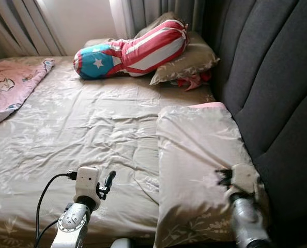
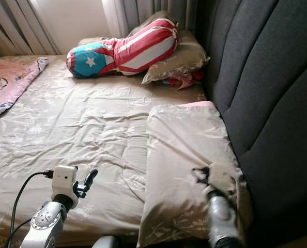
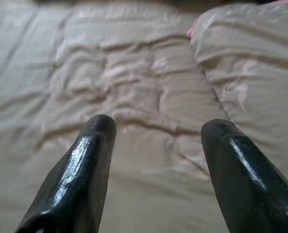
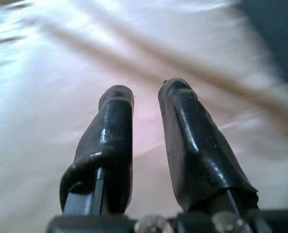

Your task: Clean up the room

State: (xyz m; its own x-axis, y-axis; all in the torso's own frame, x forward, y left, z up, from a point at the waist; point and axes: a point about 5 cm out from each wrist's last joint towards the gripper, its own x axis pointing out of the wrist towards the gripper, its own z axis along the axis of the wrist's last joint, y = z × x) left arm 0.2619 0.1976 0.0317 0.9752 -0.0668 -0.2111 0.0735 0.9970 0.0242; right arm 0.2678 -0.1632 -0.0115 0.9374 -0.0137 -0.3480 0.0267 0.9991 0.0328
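Note:
A beige pillow (image 1: 195, 144) lies on the bed's right side against the headboard, with a pink edge showing at its far end. My right gripper (image 1: 223, 177) hovers blurred over its near right part; in the right wrist view the right gripper (image 4: 146, 92) has only a narrow gap between its fingers and holds nothing. Low over the rumpled beige sheet (image 1: 91, 129), left of the pillow, my left gripper (image 1: 108, 183) is open and empty. The left wrist view shows the left gripper (image 3: 158, 128) spread wide, with the pillow (image 3: 250, 63) beyond.
A stars-and-stripes bolster (image 1: 133, 51) leans on a second beige pillow (image 1: 192, 62) at the far end, with a red cloth (image 1: 192, 81) under it. A pink blanket (image 1: 9, 88) lies far left. The dark padded headboard (image 1: 277, 77) walls the right side. Curtains (image 1: 19, 26) hang behind.

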